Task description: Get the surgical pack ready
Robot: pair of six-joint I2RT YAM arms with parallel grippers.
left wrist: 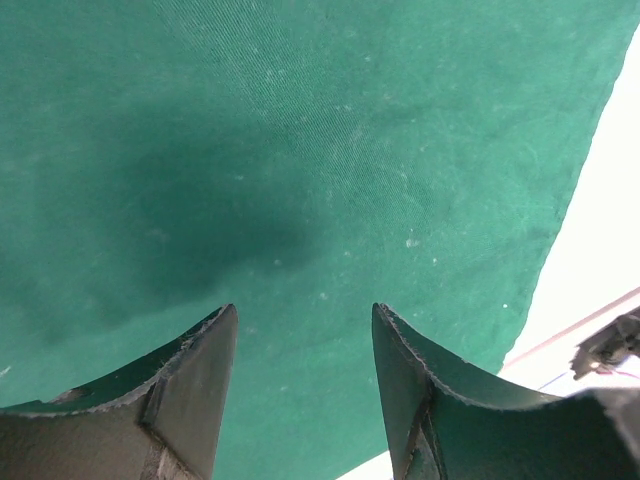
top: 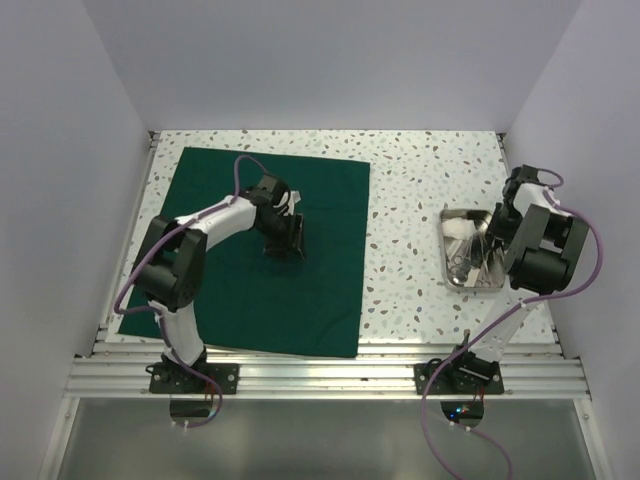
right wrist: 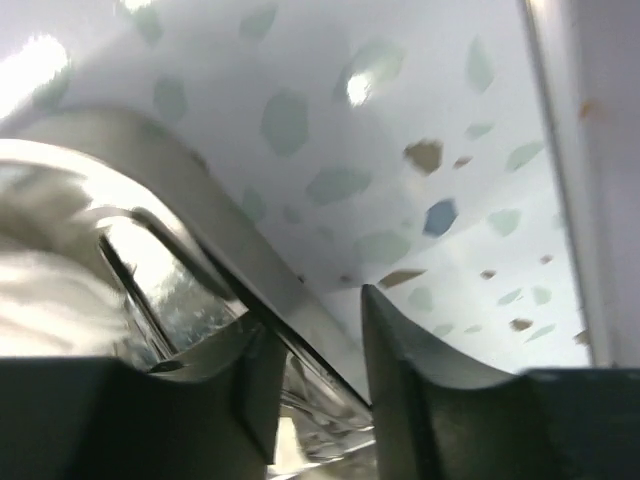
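green surgical pack (top: pixel 300 300) spread flat on table (top: pixel 420 170), left side | left jaws part-open over it, empty | right jaws part-open astride steel tray (top: pixel 447 250) rim, grip unclear | risk: tray slips or tips if rim pinch is shallow

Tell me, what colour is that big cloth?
Plain dark green; the cloth shows best in the top view.

Speckled terrazzo table (top: pixel 420 170), shiny steel tray (top: pixel 444 245) at right holding white gauze (top: pixel 459 228) and metal instruments (top: pixel 468 268), aluminium rail (top: pixel 330 378) along near edge.
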